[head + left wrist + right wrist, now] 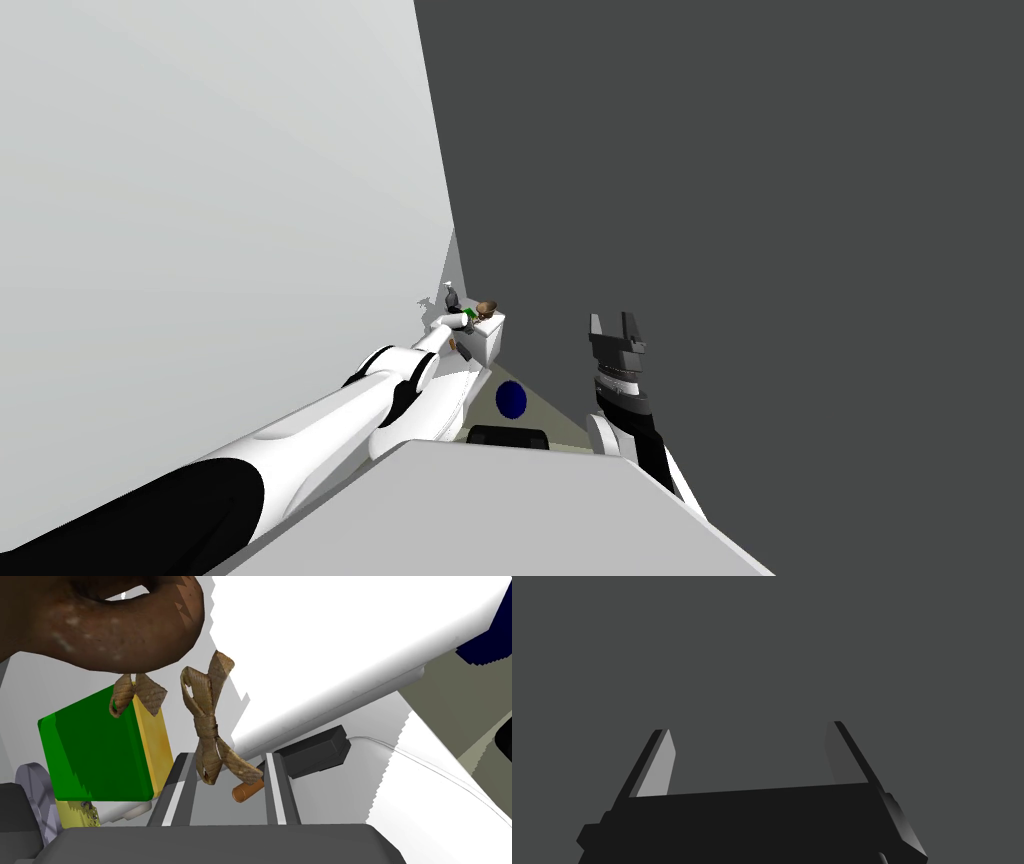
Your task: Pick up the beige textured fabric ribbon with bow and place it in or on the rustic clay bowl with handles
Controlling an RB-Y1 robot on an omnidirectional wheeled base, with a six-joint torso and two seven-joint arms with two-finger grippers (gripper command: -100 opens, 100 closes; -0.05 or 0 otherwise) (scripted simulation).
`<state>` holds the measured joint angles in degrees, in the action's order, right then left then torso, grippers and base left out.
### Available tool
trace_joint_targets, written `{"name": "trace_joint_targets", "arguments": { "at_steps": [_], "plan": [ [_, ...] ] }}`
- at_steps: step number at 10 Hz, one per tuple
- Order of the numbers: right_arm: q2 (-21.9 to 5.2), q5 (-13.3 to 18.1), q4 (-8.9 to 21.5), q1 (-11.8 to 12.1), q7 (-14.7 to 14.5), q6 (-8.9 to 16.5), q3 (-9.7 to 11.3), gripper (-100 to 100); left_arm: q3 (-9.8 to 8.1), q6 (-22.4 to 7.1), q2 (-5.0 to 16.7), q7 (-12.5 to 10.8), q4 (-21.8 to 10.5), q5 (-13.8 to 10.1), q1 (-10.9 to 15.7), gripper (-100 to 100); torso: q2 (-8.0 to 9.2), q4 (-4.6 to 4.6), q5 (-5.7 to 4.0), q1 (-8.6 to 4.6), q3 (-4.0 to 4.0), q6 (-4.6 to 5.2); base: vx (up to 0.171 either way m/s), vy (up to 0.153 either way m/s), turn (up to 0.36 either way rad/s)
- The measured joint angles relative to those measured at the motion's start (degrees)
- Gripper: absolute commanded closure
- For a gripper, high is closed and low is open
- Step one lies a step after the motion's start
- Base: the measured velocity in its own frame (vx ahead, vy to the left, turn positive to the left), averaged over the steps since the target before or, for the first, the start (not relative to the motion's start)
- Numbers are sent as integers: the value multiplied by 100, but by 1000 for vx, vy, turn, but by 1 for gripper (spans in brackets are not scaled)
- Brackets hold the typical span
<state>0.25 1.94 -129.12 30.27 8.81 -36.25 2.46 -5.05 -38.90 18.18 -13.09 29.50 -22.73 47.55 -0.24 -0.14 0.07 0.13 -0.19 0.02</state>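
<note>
Left gripper [227, 756], 2 fingers narrowed on the tan ribbon [207, 726] just beside the brown bowl [115, 631], should hold firm, carry the bow over the rim and open only above the hollow.

No text, label, brand, number or sign is legible on any surface shown.
</note>
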Motion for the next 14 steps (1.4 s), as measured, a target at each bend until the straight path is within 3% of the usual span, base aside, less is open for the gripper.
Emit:
{"name": "trace_joint_targets", "arguments": {
  "at_steps": [1,2,3,4,5,6,14],
  "plan": [
    [0,0,0,0,0,0,0,0,0,0,0,0,0,0,0,100,-2,-1,0,1,-1,0,0,0,0],
    [0,0,0,0,0,0,0,0,0,0,0,0,0,0,0,0,-3,-1,0,1,-2,0,0,0,0],
    [0,0,0,0,0,0,0,0,0,0,0,0,0,0,0,100,-4,-1,1,1,-3,0,-80,-21,21],
    [0,0,0,-1,0,0,0,0,12,-80,34,-12,50,-13,42,100,20,2,-1,-5,10,-1,-49,-13,8],
    [0,0,0,0,0,0,0,0,13,-104,40,-15,58,-14,48,0,17,2,0,-4,9,0,-6,-2,0],
    [0,0,0,0,0,0,0,0,13,-103,39,-15,56,-14,46,100,5,1,1,-1,3,0,-13,33,41],
    [0,0,0,0,0,0,0,0,393,-666,145,941,188,221,715,100,7,4,-2,11,5,4,-22,45,38]
  ]
}}
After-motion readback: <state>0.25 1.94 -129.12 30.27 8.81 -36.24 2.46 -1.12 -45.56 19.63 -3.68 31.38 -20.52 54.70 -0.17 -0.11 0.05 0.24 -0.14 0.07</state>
